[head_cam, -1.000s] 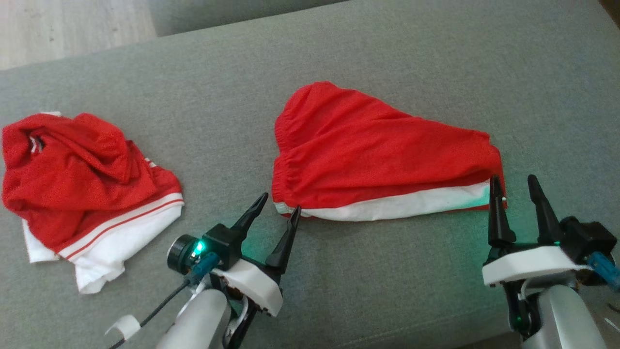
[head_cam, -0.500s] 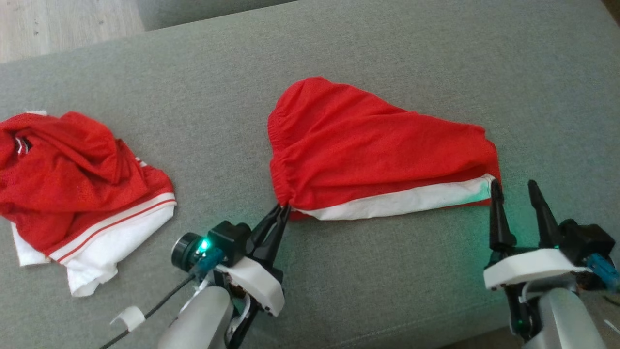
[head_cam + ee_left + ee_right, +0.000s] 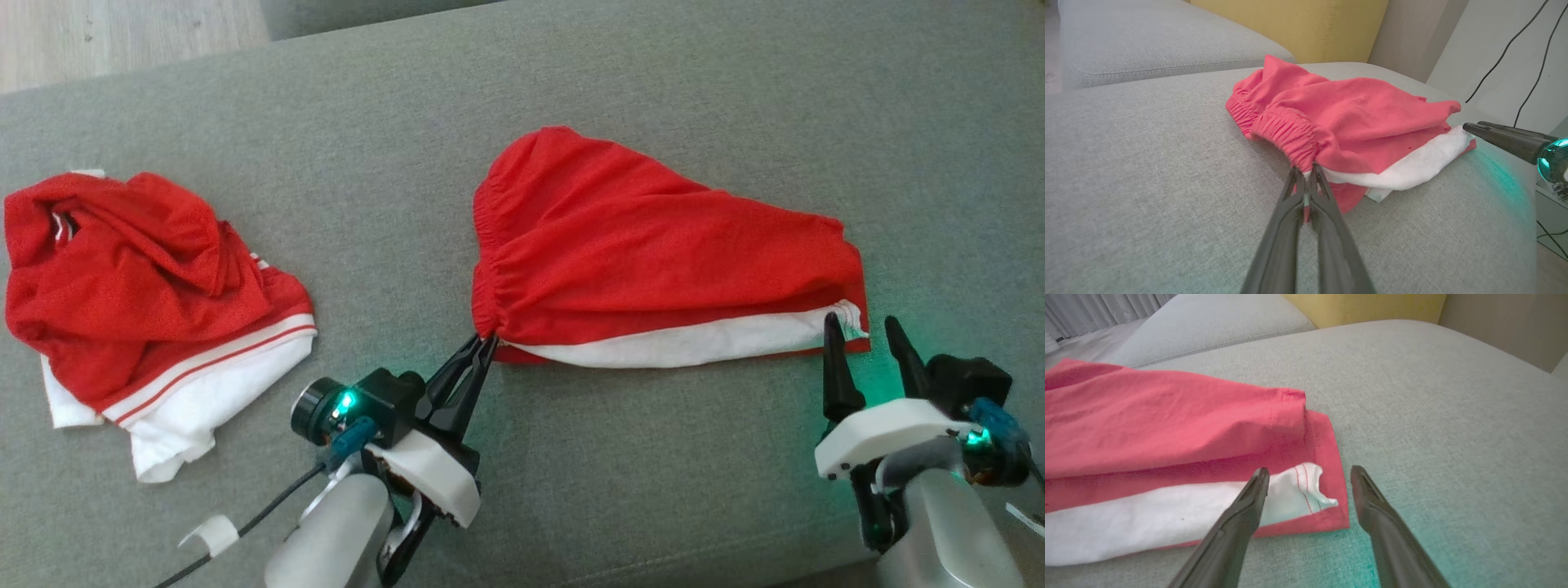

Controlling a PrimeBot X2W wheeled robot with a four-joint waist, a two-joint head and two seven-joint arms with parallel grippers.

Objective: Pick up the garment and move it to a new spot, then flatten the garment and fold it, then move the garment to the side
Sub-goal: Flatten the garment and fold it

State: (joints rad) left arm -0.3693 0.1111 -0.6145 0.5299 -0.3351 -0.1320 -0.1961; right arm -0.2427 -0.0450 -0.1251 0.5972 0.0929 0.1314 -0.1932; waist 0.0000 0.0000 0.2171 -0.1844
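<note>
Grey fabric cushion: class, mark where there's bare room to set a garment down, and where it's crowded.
Free: the cushion's far band behind both garments; the gap between the crumpled red-and-white garment and the red white-striped shorts; the near strip between left gripper and right gripper. Crowded: the shorts' near corners.

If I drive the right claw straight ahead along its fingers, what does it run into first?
Most likely the near corner of the red garment: the open right claw straddles its hem there. Depth is unclear, so it may press into the grey sofa cushion under that corner first.
</note>
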